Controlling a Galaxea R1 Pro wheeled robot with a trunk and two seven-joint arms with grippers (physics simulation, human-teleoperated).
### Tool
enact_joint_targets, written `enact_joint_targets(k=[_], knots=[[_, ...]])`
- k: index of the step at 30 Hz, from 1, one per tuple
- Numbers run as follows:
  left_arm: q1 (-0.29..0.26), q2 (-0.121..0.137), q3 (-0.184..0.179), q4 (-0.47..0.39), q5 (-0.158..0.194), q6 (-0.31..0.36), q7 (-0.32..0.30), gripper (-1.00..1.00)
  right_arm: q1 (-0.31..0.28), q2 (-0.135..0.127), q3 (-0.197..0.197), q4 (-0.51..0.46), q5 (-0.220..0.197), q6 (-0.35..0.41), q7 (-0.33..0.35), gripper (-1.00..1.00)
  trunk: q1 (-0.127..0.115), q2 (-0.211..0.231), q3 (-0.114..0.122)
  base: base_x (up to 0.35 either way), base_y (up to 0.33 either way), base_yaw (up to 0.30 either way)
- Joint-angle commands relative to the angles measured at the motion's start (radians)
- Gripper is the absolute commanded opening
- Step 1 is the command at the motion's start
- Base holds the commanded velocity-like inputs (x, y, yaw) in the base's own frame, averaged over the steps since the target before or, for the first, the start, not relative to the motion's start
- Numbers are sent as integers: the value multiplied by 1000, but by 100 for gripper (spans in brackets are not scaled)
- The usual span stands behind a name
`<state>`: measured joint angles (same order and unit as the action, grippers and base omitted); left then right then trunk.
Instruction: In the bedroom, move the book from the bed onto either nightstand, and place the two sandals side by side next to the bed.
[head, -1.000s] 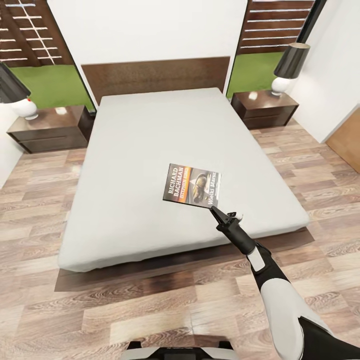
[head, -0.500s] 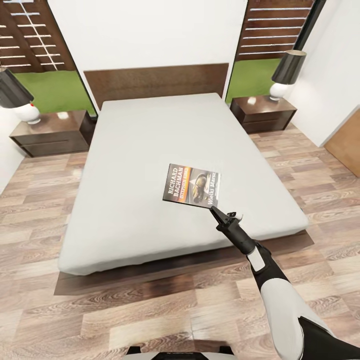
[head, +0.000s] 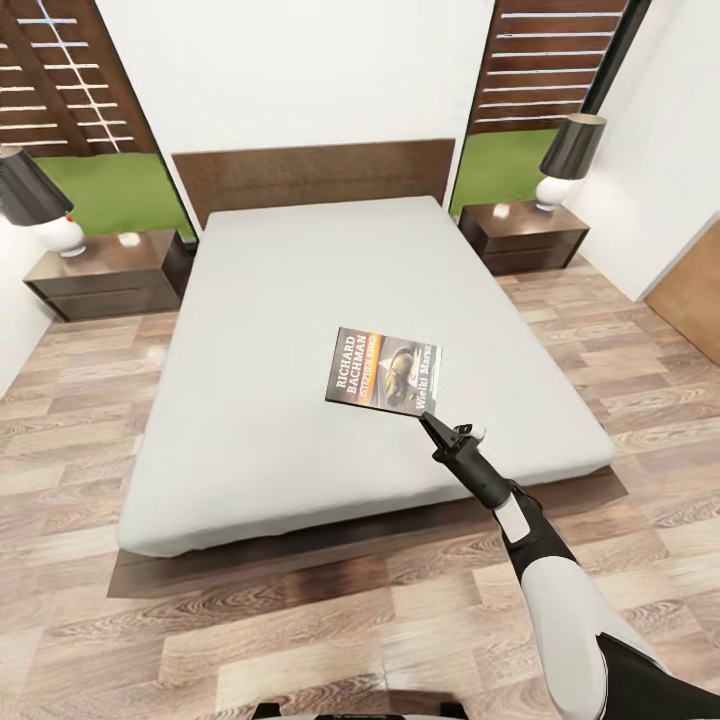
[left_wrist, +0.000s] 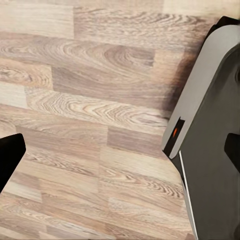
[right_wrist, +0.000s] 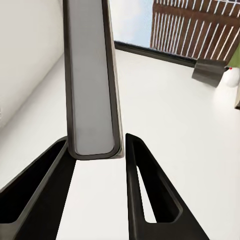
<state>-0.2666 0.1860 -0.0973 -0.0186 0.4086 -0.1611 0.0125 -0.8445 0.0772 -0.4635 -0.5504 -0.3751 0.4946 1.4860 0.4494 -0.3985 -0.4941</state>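
— So, where is the book (head: 385, 369) just now?

— Above the near right part of the bed (head: 300, 330), cover up, the white "RICHARD BACHMAN" lettering and the orange band plain to read; the right pincer (head: 431, 421) has it by its near right corner, with the arm reaching up from the lower right over the wood-plank floor (head: 90, 400).

— How far open is that pincer?

— Narrowly; in the right wrist view the book (right_wrist: 92, 80) stands edge-on between the two black fingers (right_wrist: 142, 190), grey page block outward; one finger is against it, while a slim gap shows beside the other; so the jaws are closed onto the book's thickness and no wider.

— Is the book lying on the mattress or lifted?

— I cannot tell from the head view whether it touches the off-white mattress or hangs just above it.

— And the nightstands?

— One on each side of the headboard (head: 310, 175): the left nightstand (head: 105, 275) carries a lamp (head: 40, 205) with a dark shade and white base; the right nightstand (head: 522, 232) carries another lamp (head: 565, 160) of the same kind; both are well apart from the book.

— The left pincer?

— The left wrist view shows floor planks, part of the robot's grey base (left_wrist: 210, 145) and a black finger tip (left_wrist: 10, 157) at the edge; whether it is open or closed, I cannot tell.
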Motion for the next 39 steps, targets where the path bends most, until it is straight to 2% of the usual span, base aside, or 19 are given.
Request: enact_joint_targets(k=[1,15,30,39], knots=[[0,0,-9,0,7,-3,1,100,-1,1,-5,0,4,10,4,-100,1,-1,0,0,0,0],[0,-1,-7,-2,7,-3,1,100,-1,1,-5,-1,4,10,3,-100,1,-1,23,0,0,0],[0,-4,-7,-4,7,-3,1,100,-1,3,-2,0,-2,9,-64,-100,1,-1,47,0,0,0],[0,-5,-7,-4,7,-3,1,100,-1,19,-2,0,1,9,-69,-100,1,-1,61,0,0,0]])
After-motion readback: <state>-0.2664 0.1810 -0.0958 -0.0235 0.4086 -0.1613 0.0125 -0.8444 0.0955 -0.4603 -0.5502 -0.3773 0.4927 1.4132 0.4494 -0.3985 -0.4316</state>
